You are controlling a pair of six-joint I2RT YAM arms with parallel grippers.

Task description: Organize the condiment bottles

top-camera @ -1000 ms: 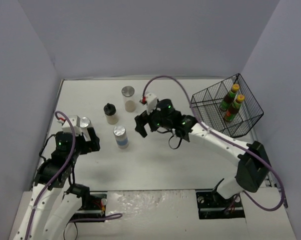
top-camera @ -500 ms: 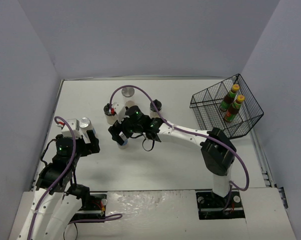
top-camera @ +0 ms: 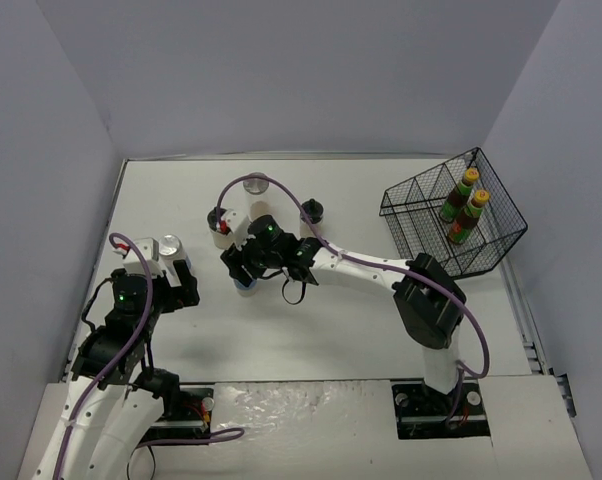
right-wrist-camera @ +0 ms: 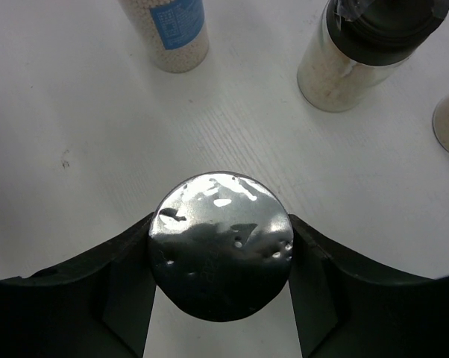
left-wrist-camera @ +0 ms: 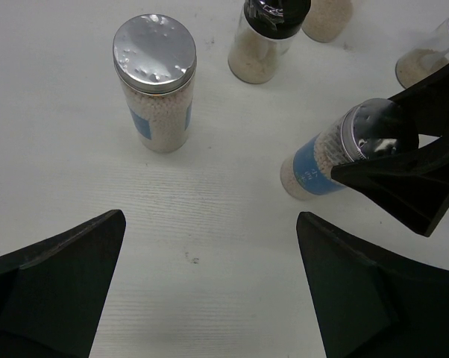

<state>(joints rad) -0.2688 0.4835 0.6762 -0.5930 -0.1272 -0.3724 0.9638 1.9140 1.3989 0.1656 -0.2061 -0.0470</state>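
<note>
Right now my right gripper (right-wrist-camera: 222, 227) is clenched on the mid shaker (right-wrist-camera: 221, 257). From its wrist I see a finger (right-wrist-camera: 127, 283) pressed flush against each side of the silver lid. From the left wrist, that shaker's base looks to be resting on the table (top-camera: 331, 320), with its blue label turned toward that camera. It sits in the middle of the table's left half. Overhead it is mostly hidden under the gripper.

My left gripper (left-wrist-camera: 209, 220) is released, jaws spread wide over bare table with nothing between them. Just ahead of it stands the left shaker (left-wrist-camera: 154, 82), upright and apart from both fingers.

The left jar (top-camera: 219, 222), black-lidded, stands just behind the right gripper. The far shaker (top-camera: 256, 185) stands beyond that, near the back wall. The right jar (top-camera: 312, 212) stands by itself on the other side of the right arm.

Well off to the right, the two sauce bottles (top-camera: 467, 184) stand upright side by side in the rear part of the basket (top-camera: 411, 225). I can't make out which compartment they are in.
</note>
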